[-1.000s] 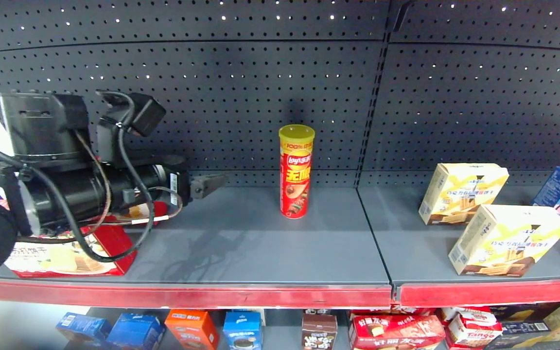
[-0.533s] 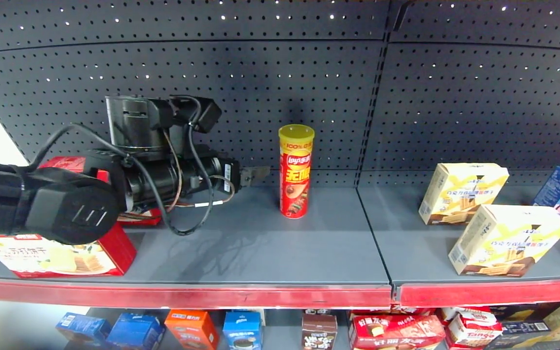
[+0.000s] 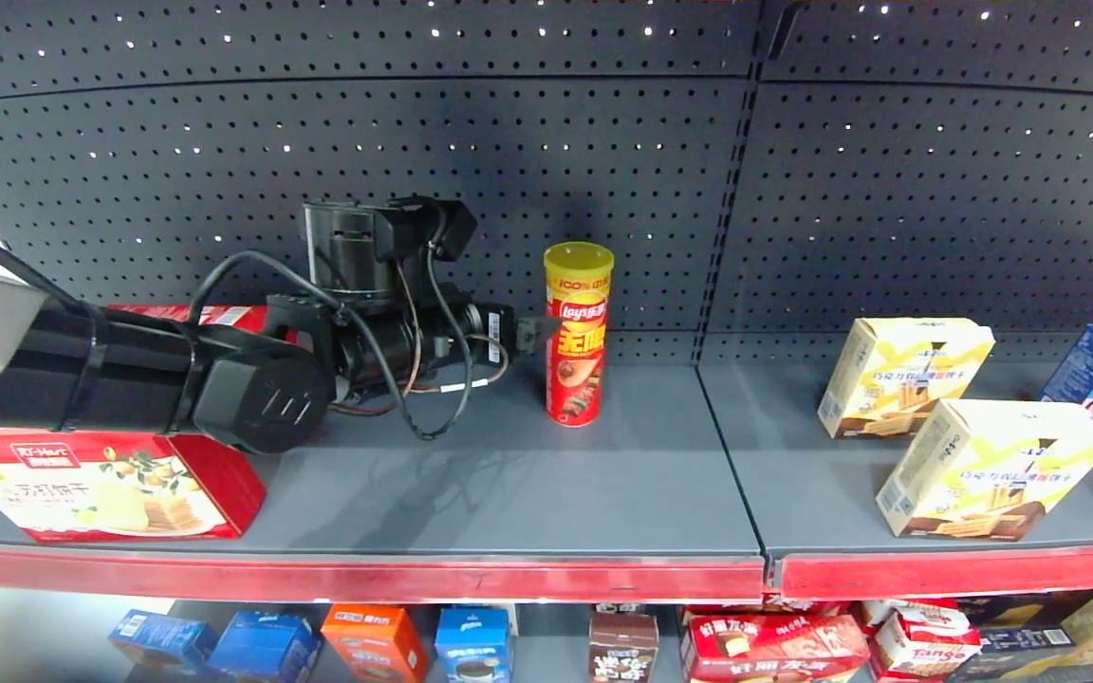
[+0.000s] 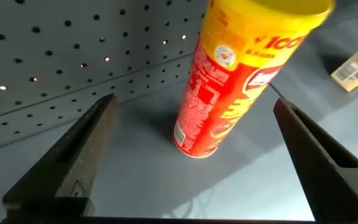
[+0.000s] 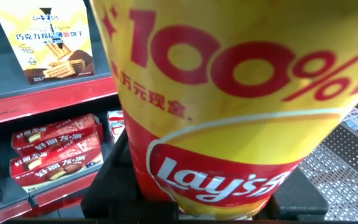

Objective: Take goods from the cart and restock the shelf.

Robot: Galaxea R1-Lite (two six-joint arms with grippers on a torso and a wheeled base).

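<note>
The chip can (image 3: pixel 579 334) stands upright at the back of the shelf (image 3: pixel 509 493), long axis vertical, just ahead of the left gripper (image 4: pixel 192 109), whose jaws are spread wide to either side without touching it. The right gripper (image 5: pixel 204 202) clamps a second chip can (image 5: pixel 229 93).

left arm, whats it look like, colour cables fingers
The left arm is black: boxy links, then a cylindrical wrist with a round motor housing. Loose black cables loop along it, with thinner reddish wires and a white label. The left gripper has flat, tapered dark grey fingers.
</note>
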